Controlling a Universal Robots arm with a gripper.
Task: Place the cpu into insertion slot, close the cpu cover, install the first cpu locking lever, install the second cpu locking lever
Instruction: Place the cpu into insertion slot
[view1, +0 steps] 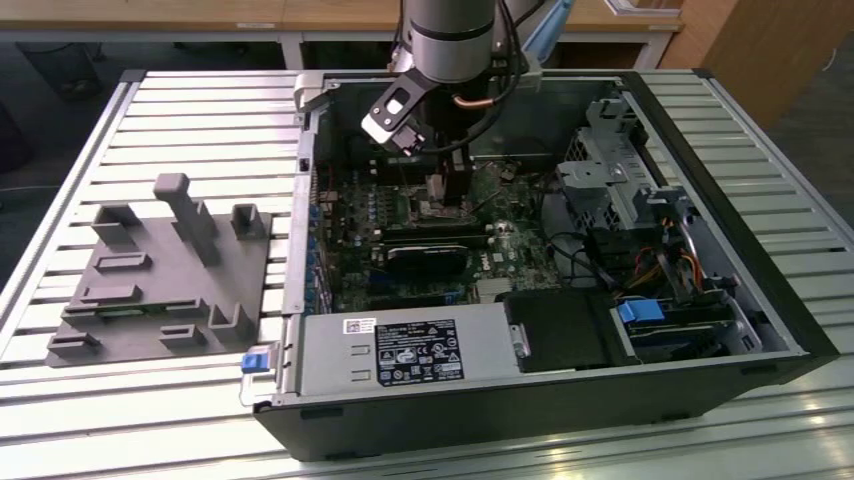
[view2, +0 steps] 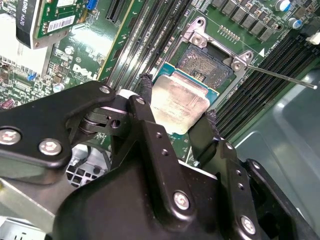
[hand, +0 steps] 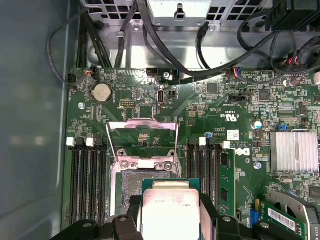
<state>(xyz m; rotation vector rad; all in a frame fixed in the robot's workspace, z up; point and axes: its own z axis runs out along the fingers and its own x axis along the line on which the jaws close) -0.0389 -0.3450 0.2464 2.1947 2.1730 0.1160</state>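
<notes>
Slatted table (view1: 200, 110), open computer case (view1: 534, 405) — tool (view2: 177, 100) clamped on cpu (view2: 181, 106), seemingly above insertion slot (view2: 206, 65).

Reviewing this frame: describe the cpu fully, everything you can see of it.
The cpu is a small flat square chip with a dull, smudged silver-tan metal top on a thin green base edge. The pincer is shut on it, black fingers pressing two opposite sides. It hangs roughly level, just short of the open insertion slot, not seated, and touches nothing else that shows.
</notes>
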